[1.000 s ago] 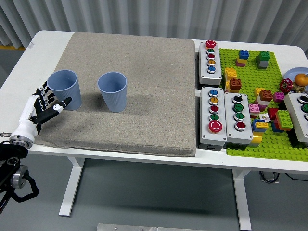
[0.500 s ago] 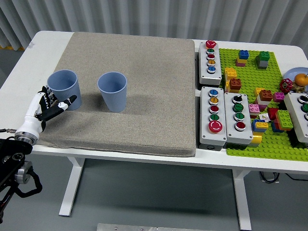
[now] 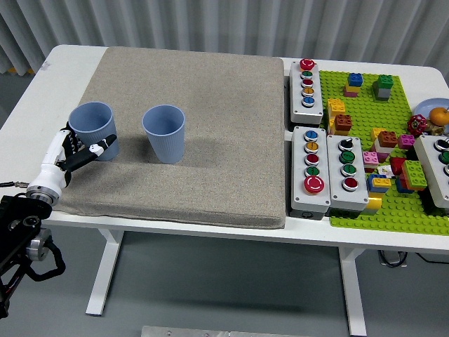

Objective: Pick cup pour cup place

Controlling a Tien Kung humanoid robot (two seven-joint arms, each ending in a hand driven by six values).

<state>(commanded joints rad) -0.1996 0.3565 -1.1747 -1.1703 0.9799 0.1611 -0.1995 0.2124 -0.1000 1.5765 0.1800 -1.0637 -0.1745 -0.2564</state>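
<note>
Nearest to you, at the lower left, your left arm (image 3: 24,225) comes up past the table's near edge, black at the joints and white along the forearm. Your left hand (image 3: 74,149) sits over the near left corner of the grey mat (image 3: 196,140), fingers (image 3: 98,147) loosely extended toward the left cup (image 3: 93,130). The fingertips reach right up to its lower wall, but you cannot tell whether they touch it; nothing is gripped, so read the hand as released.

Both light blue cups stand upright, mouths up, on the left half of the mat. The second cup (image 3: 164,133) is to the right of the first, apart from it and clear of your hand.

The mat covers most of the left half of the white table (image 3: 42,91), from near the front edge to the far edge.

To the right of the mat, two button boxes (image 3: 327,168) lie side by side at the near end, and a third button box (image 3: 307,91) sits farther back. Further right is a green baseplate (image 3: 393,210) scattered with coloured building bricks (image 3: 380,144). At the far right edge a plate (image 3: 424,109) holds an orange fruit (image 3: 438,116).
</note>
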